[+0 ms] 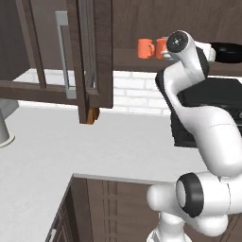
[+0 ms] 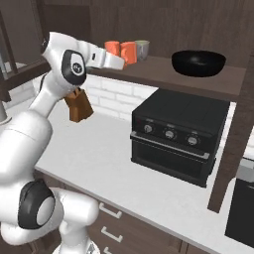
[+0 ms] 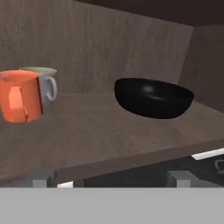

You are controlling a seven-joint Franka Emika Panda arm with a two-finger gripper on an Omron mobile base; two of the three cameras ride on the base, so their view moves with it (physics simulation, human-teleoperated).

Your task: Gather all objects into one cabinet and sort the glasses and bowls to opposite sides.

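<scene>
On the open cabinet's shelf (image 2: 158, 74), two orange mugs (image 2: 112, 48) (image 2: 129, 52) and a grey-green mug (image 2: 142, 49) stand together at the left. The wide black bowl (image 2: 198, 63) sits apart at the right. In the hand view one orange mug (image 3: 19, 96) partly covers the grey-green mug (image 3: 43, 78), and the bowl (image 3: 153, 97) lies right of centre. My gripper (image 2: 120, 62) hovers just in front of the shelf's edge, below the mugs. It is open and empty, its fingertips (image 3: 41, 177) wide apart. The left base view shows both orange mugs (image 1: 145, 48) and the bowl (image 1: 228, 52) behind my arm.
The cabinet's glass door (image 1: 90, 56) with its silver bar handle (image 1: 64, 52) swings open at the left. A black toaster oven (image 2: 173, 134) stands on the grey counter (image 2: 99, 149) under the shelf. A brown knife block (image 2: 79, 106) sits by the brick wall.
</scene>
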